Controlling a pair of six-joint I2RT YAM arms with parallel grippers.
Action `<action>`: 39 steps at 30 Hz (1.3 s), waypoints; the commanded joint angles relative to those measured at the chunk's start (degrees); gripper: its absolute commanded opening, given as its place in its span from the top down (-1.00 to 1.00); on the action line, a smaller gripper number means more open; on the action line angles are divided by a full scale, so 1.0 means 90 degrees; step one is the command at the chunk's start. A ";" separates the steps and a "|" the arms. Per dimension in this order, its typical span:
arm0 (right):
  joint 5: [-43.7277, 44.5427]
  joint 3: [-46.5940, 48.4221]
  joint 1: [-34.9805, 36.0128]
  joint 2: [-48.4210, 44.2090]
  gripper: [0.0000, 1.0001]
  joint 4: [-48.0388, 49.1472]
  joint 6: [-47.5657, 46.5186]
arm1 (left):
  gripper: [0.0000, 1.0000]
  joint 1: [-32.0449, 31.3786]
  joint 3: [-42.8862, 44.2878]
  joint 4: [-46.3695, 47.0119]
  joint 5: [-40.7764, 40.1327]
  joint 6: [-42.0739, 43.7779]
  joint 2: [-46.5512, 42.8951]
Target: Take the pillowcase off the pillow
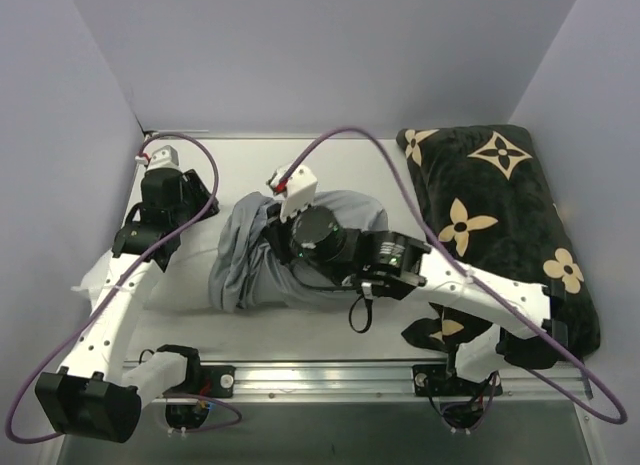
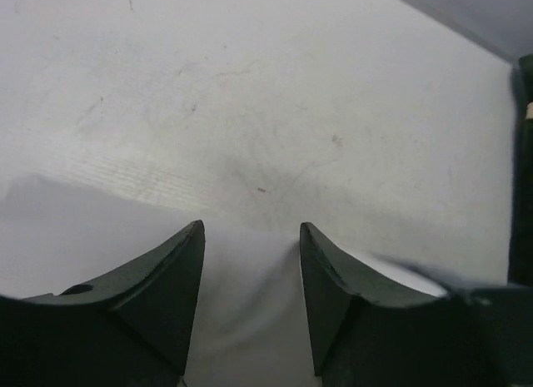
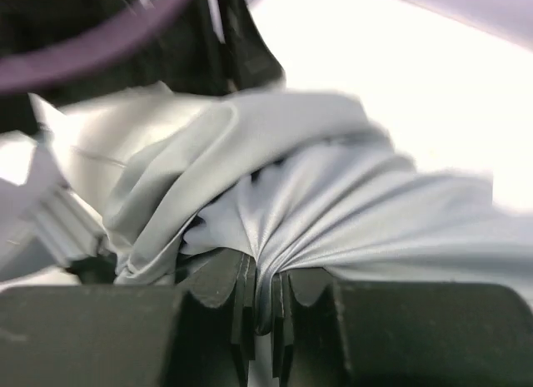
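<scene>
The blue-grey pillowcase (image 1: 240,257) lies bunched in a heap at the table's middle. My right gripper (image 1: 273,218) reaches into it from the right. In the right wrist view the gripper (image 3: 262,266) is shut on a pinched fold of the pillowcase (image 3: 350,195), with pleats fanning out from the jaws. The white pillow (image 1: 100,277) sticks out at the left under my left arm; the rest is hidden by the pillowcase and the arms. My left gripper (image 1: 152,217) hovers over the pillow's left part. In the left wrist view the gripper (image 2: 250,229) is empty, with the pillow (image 2: 250,312) beyond its half-open fingers.
A black cushion with tan flower motifs (image 1: 500,205) lies along the right side, partly under the right arm. The white table (image 1: 240,155) is boxed in by walls at the back and both sides. A metal rail (image 1: 330,375) runs along the near edge.
</scene>
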 commanded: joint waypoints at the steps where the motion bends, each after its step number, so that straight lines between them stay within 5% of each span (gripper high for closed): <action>1: -0.0447 0.1939 -0.0450 -0.0021 1.00 -0.0491 -0.0508 | -0.18 -0.0133 0.0619 -0.0351 -0.0057 0.0370 -0.0004; 9: -0.3222 0.1671 -0.3583 0.1668 1.00 -0.0260 0.0956 | -0.39 -0.0163 0.1547 -0.0644 -0.0106 0.0478 -0.0385; 16: -0.3838 0.1991 -0.4572 0.3670 1.00 -0.0063 0.1894 | -0.45 -0.0163 0.1548 -0.0625 0.0186 0.0157 -0.0472; 21: -0.4444 0.2645 -0.5033 0.4414 0.96 -0.0063 0.2345 | -0.46 -0.0261 0.0358 -0.0430 -0.0096 -0.0595 -0.0882; 27: -0.3997 0.2101 -0.4828 0.3615 0.12 -0.0141 0.1730 | -0.54 -0.0629 -0.0581 0.0245 0.0636 -0.0948 -0.0670; 28: -0.3957 0.2022 -0.4809 0.3507 -0.06 -0.0161 0.1584 | -0.71 -0.0757 -0.0630 0.0216 0.0559 -0.0967 -0.0427; 29: -0.3927 0.1973 -0.4799 0.3342 -0.14 -0.0190 0.1525 | -0.88 -0.0855 -0.0659 0.0186 0.0375 -0.1064 -0.0328; 34: -0.3830 0.2011 -0.4721 0.3203 -0.39 -0.0483 0.1155 | -0.95 -0.0973 -0.1361 0.0858 0.0275 -0.1406 0.0316; 37: -0.3411 0.2021 -0.4496 0.2921 -0.48 -0.0775 0.0822 | -0.59 -0.0964 -0.1655 0.1336 0.0304 -0.1514 0.0561; 39: -0.3234 0.1856 -0.4369 0.2579 -0.52 -0.0961 0.0558 | 0.12 -0.0876 -0.1811 0.1484 0.0363 -0.1534 0.0669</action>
